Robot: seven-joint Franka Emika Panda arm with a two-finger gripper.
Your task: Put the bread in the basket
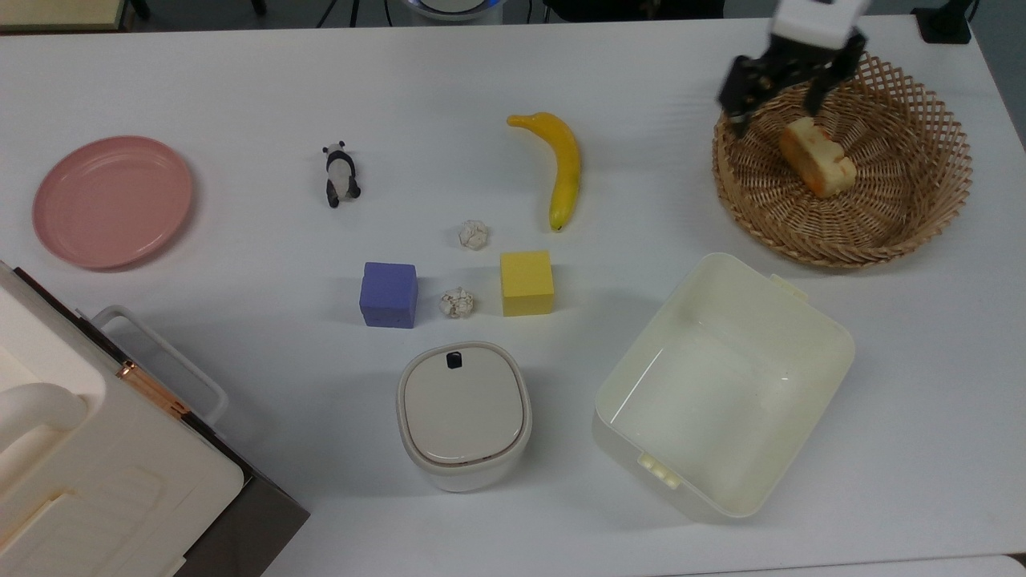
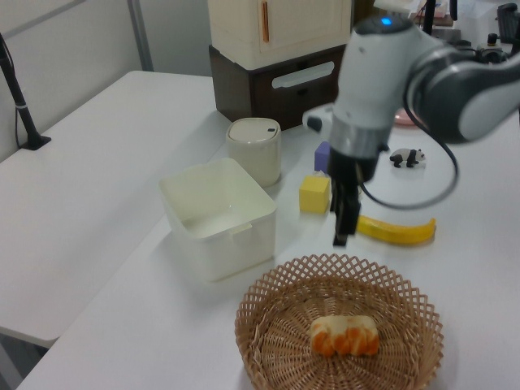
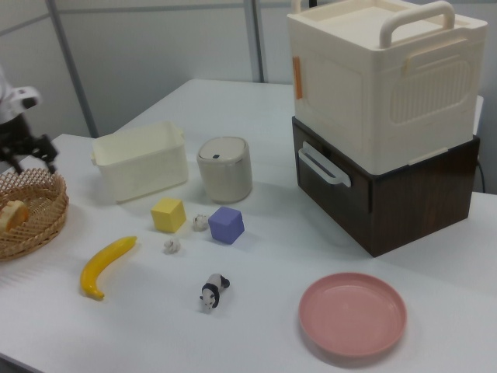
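Bread: small oblong loaf with a glossy, lumpy orange top and pale tan sides [image 1: 817, 157], lying loose on the tightly woven base of the round tan wicker basket [image 1: 922, 216].
Basket: open lattice rim, sitting on the smooth white tabletop [image 1: 240, 80].
End effector: black two-finger end effector [image 1: 779, 90] spread wide, holding nothing, above the basket's rim.
Left view: shows the loaf's orange lumps; the end effector [image 2: 342, 227] hangs clear of the basket.
Right view: shows a pink round plate [image 3: 353, 314].
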